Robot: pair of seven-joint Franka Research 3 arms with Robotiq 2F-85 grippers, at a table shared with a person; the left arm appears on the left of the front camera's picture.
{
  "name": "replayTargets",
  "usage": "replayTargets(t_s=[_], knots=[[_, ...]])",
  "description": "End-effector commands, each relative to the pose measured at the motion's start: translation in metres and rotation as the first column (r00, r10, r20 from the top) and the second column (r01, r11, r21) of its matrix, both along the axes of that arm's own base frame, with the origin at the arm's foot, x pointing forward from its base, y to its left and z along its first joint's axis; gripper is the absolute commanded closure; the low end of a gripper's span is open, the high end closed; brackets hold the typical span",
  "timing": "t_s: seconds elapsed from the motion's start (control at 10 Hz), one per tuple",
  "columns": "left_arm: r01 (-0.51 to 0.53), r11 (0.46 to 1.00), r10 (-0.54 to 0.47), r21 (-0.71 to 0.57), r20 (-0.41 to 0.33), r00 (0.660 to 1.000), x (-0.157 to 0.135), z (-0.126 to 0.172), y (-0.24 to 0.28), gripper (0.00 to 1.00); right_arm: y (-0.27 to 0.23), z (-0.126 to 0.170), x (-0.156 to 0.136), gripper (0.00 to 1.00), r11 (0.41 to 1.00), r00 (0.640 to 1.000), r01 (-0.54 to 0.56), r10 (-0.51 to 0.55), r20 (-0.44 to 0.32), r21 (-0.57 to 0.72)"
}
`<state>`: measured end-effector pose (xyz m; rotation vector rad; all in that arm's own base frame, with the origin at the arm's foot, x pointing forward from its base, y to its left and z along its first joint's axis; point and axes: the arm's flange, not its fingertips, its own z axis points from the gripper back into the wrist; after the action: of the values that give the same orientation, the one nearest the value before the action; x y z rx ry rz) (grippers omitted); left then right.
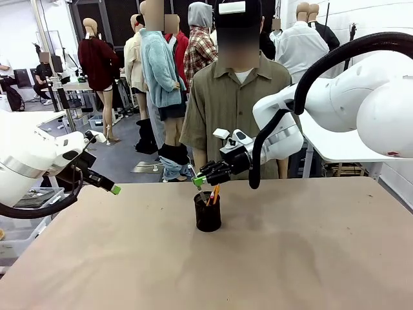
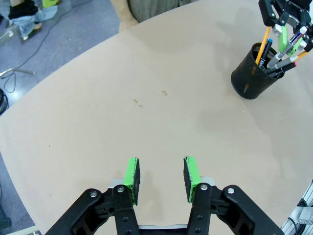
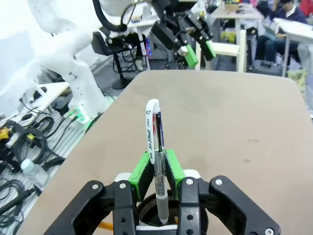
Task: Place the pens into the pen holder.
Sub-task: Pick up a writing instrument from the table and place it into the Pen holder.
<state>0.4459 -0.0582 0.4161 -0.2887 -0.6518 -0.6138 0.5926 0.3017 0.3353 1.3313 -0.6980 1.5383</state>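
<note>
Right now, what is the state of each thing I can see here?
Right gripper: shut on a clear pen, directly above the holder.
Left gripper: open, empty, above bare table.
Pen holder: upright, with pens inside.
Orange pencil: leaning in the holder.

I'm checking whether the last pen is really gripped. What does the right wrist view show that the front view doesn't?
Right wrist view alone: the print on the silver-grey pen's barrel.

Front view alone: the person across the table.

Both: the right gripper shut on the silver-grey pen, its lower end pointing down into the pen holder; the orange-yellow pen already standing in the holder; the holder, the tan table, and the left gripper, open and holding nothing, off to one side.
</note>
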Motion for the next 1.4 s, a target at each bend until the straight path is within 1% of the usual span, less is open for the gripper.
replayTargets(t_s=[0.0,0.1,0.3,0.4,0.5,0.6,0.8,1.0,1.1,1.3], knots=[[-0.002,1.0,0.002,0.005,0.013,1.0,0.001,0.001,-0.001,0.51,0.003,0.001,0.008,1.0,0.999,1.0,-0.01,0.009,-0.012,-0.049],[-0.002,1.0,0.002,0.005,0.013,1.0,0.001,0.001,-0.001,0.51,0.003,-0.001,0.008,1.0,0.998,0.999,-0.019,0.017,-0.029,-0.051],[-0.002,1.0,0.002,0.005,0.013,1.0,0.001,0.001,-0.001,0.51,0.002,-0.001,0.007,1.0,0.997,1.0,-0.025,0.024,-0.015,-0.07],[-0.002,1.0,0.002,0.005,0.013,1.0,0.001,0.001,-0.001,0.51,0.002,-0.001,0.007,0.92,0.997,1.0,-0.026,0.025,-0.015,-0.072],[-0.002,1.0,0.002,0.005,0.013,1.0,0.001,0.001,-0.001,0.51,0.001,-0.001,0.007,0.79,0.997,1.0,-0.028,0.027,-0.016,-0.074],[-0.002,1.0,0.002,0.005,0.013,1.0,0.001,0.001,-0.001,0.51,0.001,-0.001,0.007,0.74,0.997,1.0,-0.025,0.024,-0.016,-0.074],[-0.002,1.0,0.002,0.005,0.013,1.0,0.001,0.001,-0.001,0.51,0.0,-0.002,0.007,0.74,0.997,1.0,-0.024,0.023,-0.014,-0.073],[-0.002,1.0,0.002,0.005,0.013,1.0,0.001,0.001,-0.001,0.51,-0.004,0.001,0.005,0.74,0.998,1.0,-0.017,0.017,0.009,-0.068],[-0.002,1.0,0.002,0.005,0.013,1.0,0.001,0.001,-0.001,0.51,-0.009,0.01,0.001,0.74,0.998,0.999,-0.008,0.01,0.033,-0.062],[-0.002,1.0,0.002,0.005,0.013,1.0,0.001,0.001,-0.001,0.51,-0.029,0.042,-0.014,0.74,0.998,0.993,0.033,-0.026,0.119,-0.059]])
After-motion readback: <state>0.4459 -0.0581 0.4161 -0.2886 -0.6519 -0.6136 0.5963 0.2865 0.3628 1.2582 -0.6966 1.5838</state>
